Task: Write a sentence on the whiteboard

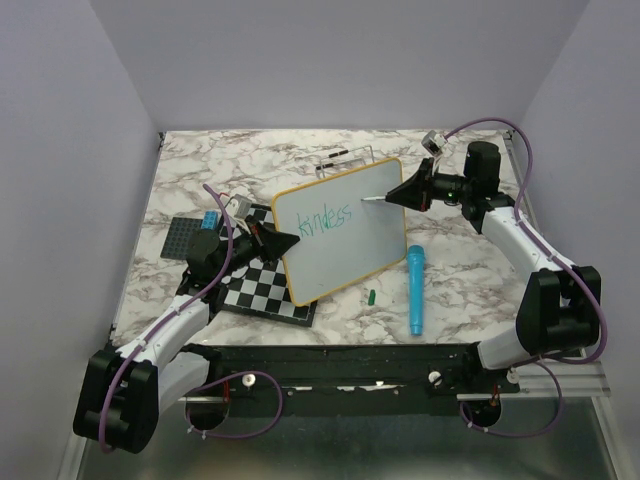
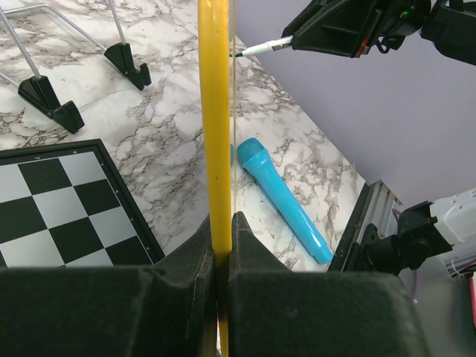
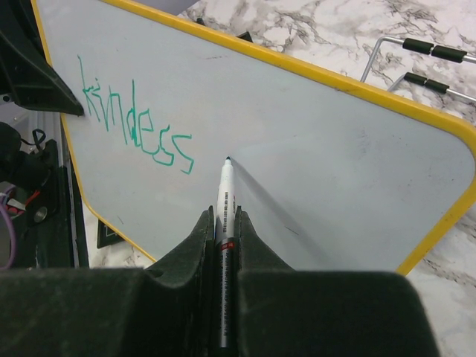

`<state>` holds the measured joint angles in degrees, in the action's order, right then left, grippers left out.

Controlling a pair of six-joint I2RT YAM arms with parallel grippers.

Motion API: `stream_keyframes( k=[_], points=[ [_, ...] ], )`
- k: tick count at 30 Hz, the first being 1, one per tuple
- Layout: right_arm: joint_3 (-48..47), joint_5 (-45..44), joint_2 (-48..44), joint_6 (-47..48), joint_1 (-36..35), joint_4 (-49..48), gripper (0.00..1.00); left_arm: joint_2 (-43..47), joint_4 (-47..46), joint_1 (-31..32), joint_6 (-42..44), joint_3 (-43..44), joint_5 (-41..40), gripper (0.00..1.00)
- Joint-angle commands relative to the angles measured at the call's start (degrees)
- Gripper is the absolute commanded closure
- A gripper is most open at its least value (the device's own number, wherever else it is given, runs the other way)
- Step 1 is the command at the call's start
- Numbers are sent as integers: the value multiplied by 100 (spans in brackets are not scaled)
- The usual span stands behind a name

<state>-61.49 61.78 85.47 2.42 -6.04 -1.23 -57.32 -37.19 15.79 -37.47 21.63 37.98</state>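
The whiteboard (image 1: pixel 360 250), white with a yellow frame, stands tilted up at the table's middle. My left gripper (image 1: pixel 285 240) is shut on its left edge, and the yellow frame (image 2: pixel 216 111) runs up from between the fingers (image 2: pixel 221 223). Green lettering (image 3: pixel 134 126) on the board (image 3: pixel 320 134) reads "kindess", one word of the sentence. My right gripper (image 3: pixel 225 216) is shut on a white marker (image 3: pixel 225 190). The marker's tip sits at the board's surface just right of the last letter. From above, the right gripper (image 1: pixel 398 194) is at the board's upper right.
A cyan microphone-shaped object (image 1: pixel 414 290) and a small green cap (image 1: pixel 371 296) lie to the right, in front of the board. A checkered board (image 1: pixel 262 292) lies under the whiteboard's left corner. A dark plate with a blue brick (image 1: pixel 195 228) is at left. A wire stand (image 1: pixel 345 157) stands behind.
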Motion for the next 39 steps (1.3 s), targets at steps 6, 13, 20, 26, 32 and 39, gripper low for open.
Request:
stream_keyframes(
  k=[6, 13, 20, 26, 32, 39],
  points=[
    [94, 27, 101, -13, -37, -140, 99, 89, -262, 47, 126, 140, 175, 100],
    [94, 106, 128, -22, -55, -140, 99, 89, -280, 47, 135, 131, 175, 100],
    [120, 133, 92, -57, -64, -175, 99, 116, -263, 47, 144, 114, 166, 100],
    [120, -7, 92, -75, -72, -184, 99, 98, -271, 47, 144, 122, 166, 100],
    [50, -17, 171, -162, -99, -210, 99, 89, -280, 56, 135, 122, 175, 100],
    [-73, 89, 251, -101, -301, -88, 99, 89, -289, 64, 144, 122, 166, 100]
  ],
)
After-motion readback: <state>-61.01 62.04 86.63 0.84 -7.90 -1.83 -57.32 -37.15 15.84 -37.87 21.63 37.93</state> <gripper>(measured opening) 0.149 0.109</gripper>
